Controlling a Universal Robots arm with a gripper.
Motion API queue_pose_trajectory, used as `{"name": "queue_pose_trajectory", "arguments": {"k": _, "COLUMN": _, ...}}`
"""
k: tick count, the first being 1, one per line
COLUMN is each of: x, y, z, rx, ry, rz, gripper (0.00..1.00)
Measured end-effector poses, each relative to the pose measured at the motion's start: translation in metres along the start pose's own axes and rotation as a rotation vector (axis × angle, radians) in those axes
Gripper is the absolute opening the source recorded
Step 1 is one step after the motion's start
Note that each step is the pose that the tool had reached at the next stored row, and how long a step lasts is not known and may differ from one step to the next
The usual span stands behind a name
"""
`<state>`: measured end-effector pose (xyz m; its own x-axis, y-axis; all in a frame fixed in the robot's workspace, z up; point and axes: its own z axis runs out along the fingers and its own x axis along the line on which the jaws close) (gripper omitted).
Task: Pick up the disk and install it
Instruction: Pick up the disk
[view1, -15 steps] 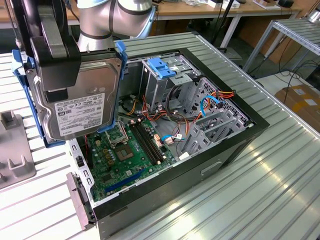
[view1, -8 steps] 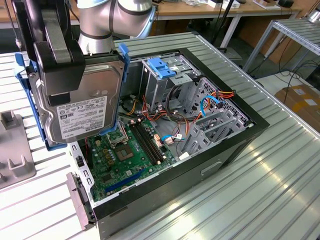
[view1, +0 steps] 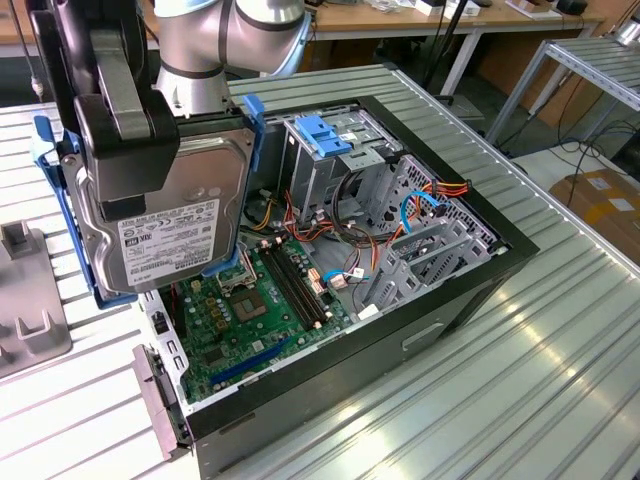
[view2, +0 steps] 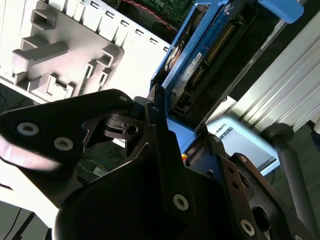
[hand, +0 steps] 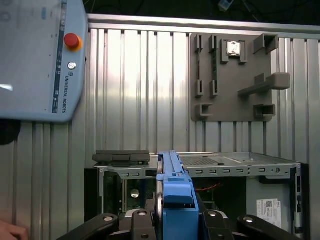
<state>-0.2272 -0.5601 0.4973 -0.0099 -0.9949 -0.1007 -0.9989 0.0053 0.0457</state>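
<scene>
- disk (view1: 175, 215): grey metal body, white label with black print, bright blue side rails
- gripper (hand: 174, 222): black, with silver screw heads
- motherboard (view1: 250, 315): green
- computer case (view1: 330, 395): black outside, bare grey metal inside
- cage bracket (view1: 325, 135): blue
- table (view1: 540, 370): shiny silver, ribbed in straight stripes
- fixture plate (hand: 232, 95): matt grey
- pendant (hand: 35, 60): pale blue-grey, with a red button (hand: 72, 41)
</scene>
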Motion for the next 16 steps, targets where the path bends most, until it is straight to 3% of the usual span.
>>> {"name": "queue_pose_trajectory", "arguments": {"k": 16, "x": 0.0166, "y": -0.0013, "z": -0.0015, "rx": 0.0000, "ry": 0.0000, "rz": 0.000, "gripper": 0.37}}
